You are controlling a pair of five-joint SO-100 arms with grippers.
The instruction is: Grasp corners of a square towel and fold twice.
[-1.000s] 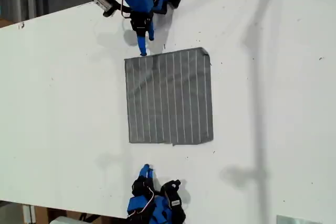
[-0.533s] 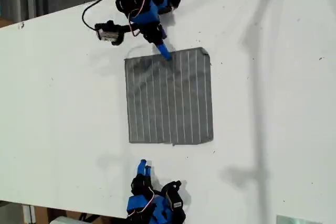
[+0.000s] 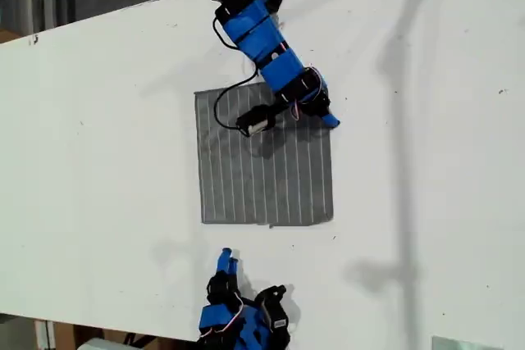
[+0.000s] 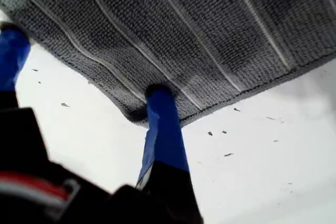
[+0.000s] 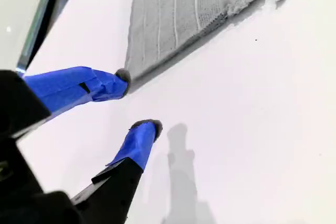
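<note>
writing: no readable brand or label in any view.
towel: the towel (image 3: 264,161) lies flat and unfolded near the middle of the table (image 3: 98,145) in the exterior view, grey with thin white stripes running from 12 toward 6 o'clock.
my first gripper: my first gripper (image 3: 325,115) reaches from 12 o'clock across the towel, its tip at the towel's 1 o'clock corner (image 3: 322,88); in the first wrist view (image 4: 89,72) the fingers are spread, one finger (image 4: 164,124) on the towel's edge, the other off the cloth over the table.
my second gripper: my second gripper (image 3: 225,262) sits at 6 o'clock below the towel, not touching it; in the second wrist view (image 5: 137,106) its fingers stand apart, holding nothing, near a towel corner (image 5: 132,69).
change: a second ago the first arm was pulled back above the towel's 11 o'clock corner; it has since swung across to the 1 o'clock corner. the towel has not shifted; the second gripper barely moved.
surface: plain white table with small dark specks.
room: dim floor beyond the table's edge at 11 o'clock.
</note>
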